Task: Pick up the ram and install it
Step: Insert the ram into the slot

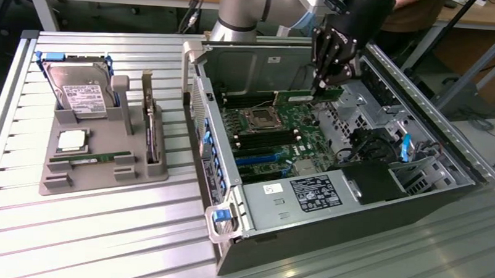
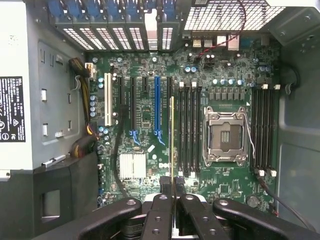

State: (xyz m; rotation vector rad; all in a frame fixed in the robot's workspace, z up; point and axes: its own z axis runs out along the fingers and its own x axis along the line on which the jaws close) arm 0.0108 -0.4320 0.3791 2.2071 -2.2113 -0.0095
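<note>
The black two-finger gripper (image 2: 173, 192) is closed almost fully and clamps the long, thin green circuit-board ram stick (image 2: 172, 140) by its upper edge. In the upper right of the exterior view, the stick hangs edge-down inside the open dark computer case (image 1: 335, 241), over the green motherboard (image 2: 145, 115). Its length runs parallel to the black memory slots (image 2: 187, 130) beside the silver processor socket (image 2: 226, 137), presumably so the contact edge meets a slot squarely. Contact cannot be confirmed.

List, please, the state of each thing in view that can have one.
hand: shut on the ram
ram: held on edge above the motherboard, not seated
computer case: side open
processor socket: empty
hard drive: standing in the grey holder
</note>
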